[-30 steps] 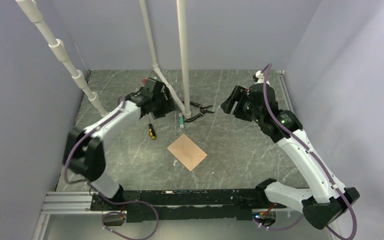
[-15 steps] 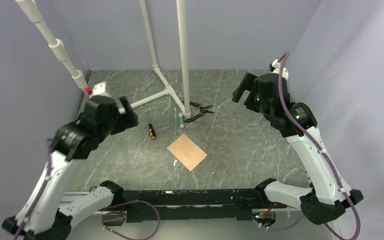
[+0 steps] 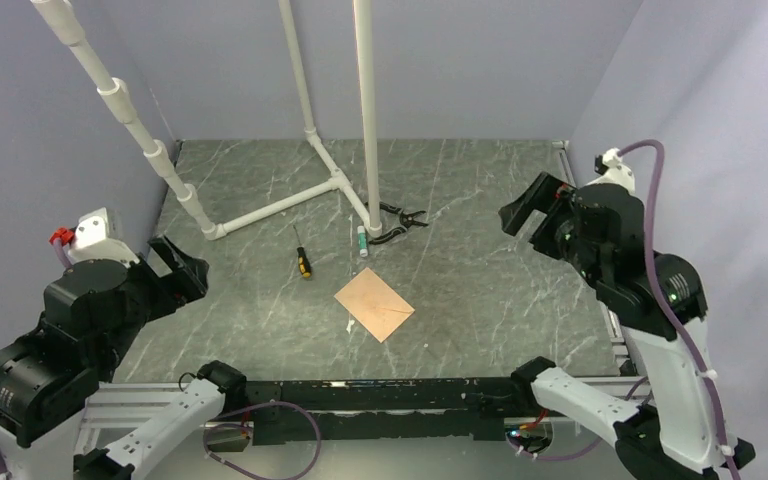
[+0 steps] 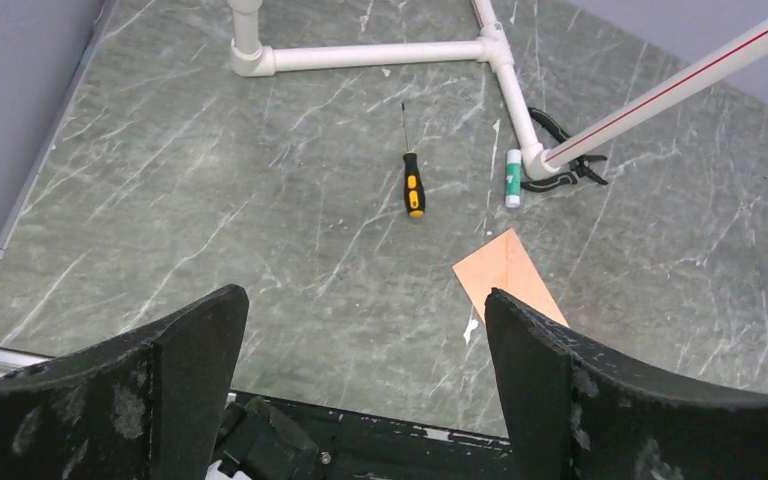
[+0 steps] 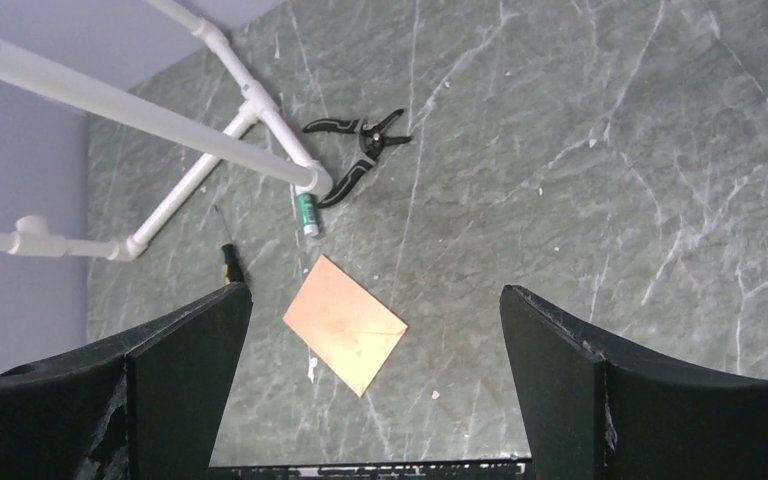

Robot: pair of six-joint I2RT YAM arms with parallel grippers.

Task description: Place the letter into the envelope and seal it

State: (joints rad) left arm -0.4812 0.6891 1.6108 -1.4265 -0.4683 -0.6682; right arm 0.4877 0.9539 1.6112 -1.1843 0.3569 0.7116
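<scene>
The left gripper hangs high at the counter's near-left, wide open and empty, clear of the work. Nearer than a screwdriver and glue stick, the envelope lies flat mid-counter, apparently closed. No loose letter shows, so it is likely inside. The right gripper hangs agape, empty, well apart.

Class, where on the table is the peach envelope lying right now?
In the top view the envelope lies flat near the middle of the table, just on the near side of the glue stick and to the right of the screwdriver.
</scene>
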